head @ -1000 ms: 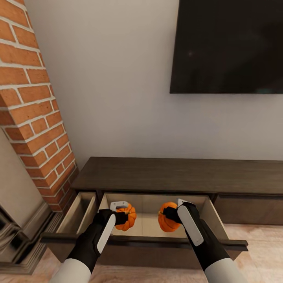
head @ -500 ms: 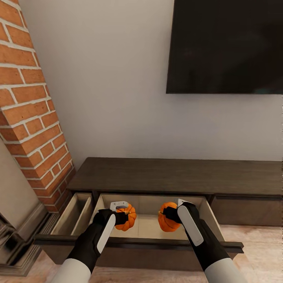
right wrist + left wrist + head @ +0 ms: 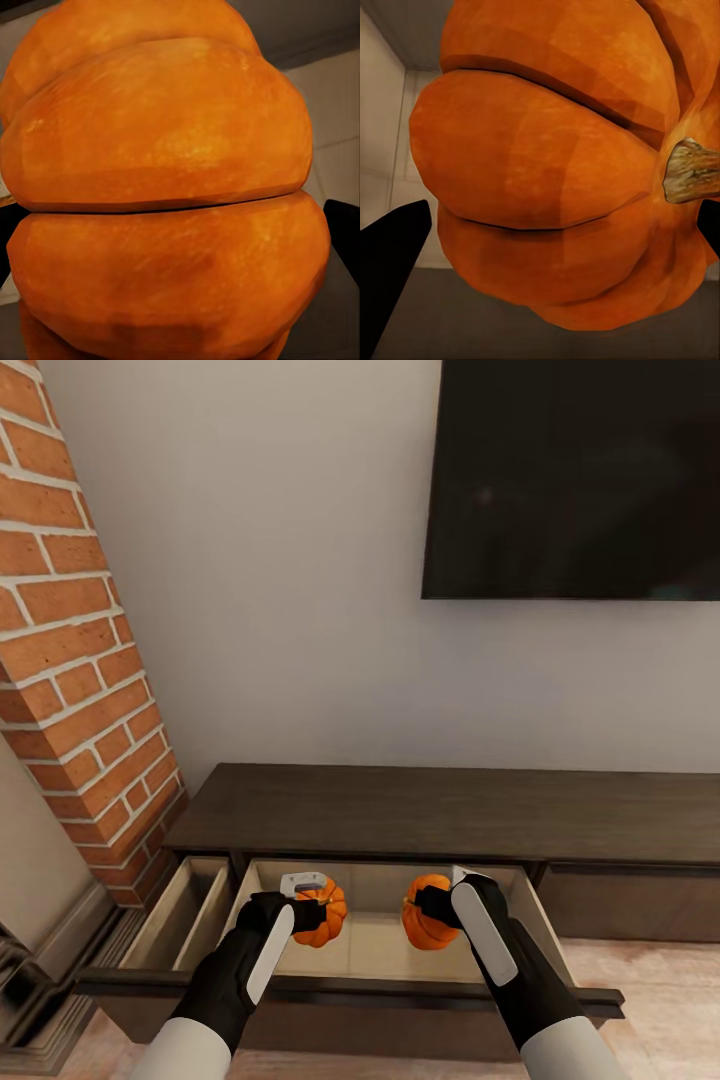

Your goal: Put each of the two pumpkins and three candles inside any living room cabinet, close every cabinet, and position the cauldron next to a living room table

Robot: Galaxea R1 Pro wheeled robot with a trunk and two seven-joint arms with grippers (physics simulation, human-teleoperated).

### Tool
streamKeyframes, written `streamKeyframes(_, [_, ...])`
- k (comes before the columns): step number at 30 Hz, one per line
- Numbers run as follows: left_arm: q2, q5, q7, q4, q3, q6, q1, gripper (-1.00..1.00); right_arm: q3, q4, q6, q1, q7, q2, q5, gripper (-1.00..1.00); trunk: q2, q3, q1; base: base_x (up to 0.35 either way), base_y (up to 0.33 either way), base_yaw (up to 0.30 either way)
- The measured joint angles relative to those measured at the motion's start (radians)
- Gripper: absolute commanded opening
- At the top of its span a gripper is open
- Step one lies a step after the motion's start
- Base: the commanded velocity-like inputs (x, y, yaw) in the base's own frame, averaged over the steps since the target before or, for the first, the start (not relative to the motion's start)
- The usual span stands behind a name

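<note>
Each pumpkin hangs over the open drawer (image 3: 380, 940) of the cabinet (image 3: 450, 810), so the chief risk is in the release. If the fingers part while a pumpkin is well above the pale drawer floor, the round ribbed body could bounce or roll toward the drawer's front edge, or knock into the other pumpkin, since the two hang close together. A second risk is the dark front panel just beneath both forearms: lowering the arms steeply could catch it and push the drawer.

The left gripper (image 3: 312, 910) is closed on the left pumpkin (image 3: 322, 913). In the left wrist view the pumpkin (image 3: 562, 165) sits between the dark fingers (image 3: 390, 262), with its stem (image 3: 690, 171) pointing toward the far finger. The right gripper (image 3: 432, 908) is likewise clamped on the right pumpkin (image 3: 428, 926); in the right wrist view it (image 3: 165, 195) bulges out past both fingertips, only slivers of which show at its sides.

Both arms reach forward and slightly inward from the shoulders, forearms angled down over the drawer front, wrists roughly level, grippers pointing toward each other over the middle drawer. A second, narrower drawer (image 3: 175, 915) stands open beyond the left gripper's outer side.
</note>
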State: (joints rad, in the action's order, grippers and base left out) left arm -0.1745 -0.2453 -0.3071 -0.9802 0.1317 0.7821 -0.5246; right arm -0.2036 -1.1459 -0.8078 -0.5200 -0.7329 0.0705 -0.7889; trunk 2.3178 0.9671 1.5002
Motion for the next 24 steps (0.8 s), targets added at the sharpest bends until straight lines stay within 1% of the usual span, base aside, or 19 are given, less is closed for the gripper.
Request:
streamKeyframes(13, [0.000, -0.004, 0.000, 0.000, 0.000, -0.001, 0.000, -1.00, 0.000, 0.000, 0.000, 0.000, 0.000, 0.000, 0.000, -1.00, 0.000, 0.000, 0.000, 0.008, 0.002, 0.000])
streamKeyframes(24, [0.000, -0.004, 0.001, 0.000, 0.000, -0.001, 0.000, -1.00, 0.000, 0.000, 0.002, 0.001, 0.001, -0.002, 0.004, -1.00, 0.077, 0.034, 0.042, 0.000, 0.000, 0.000])
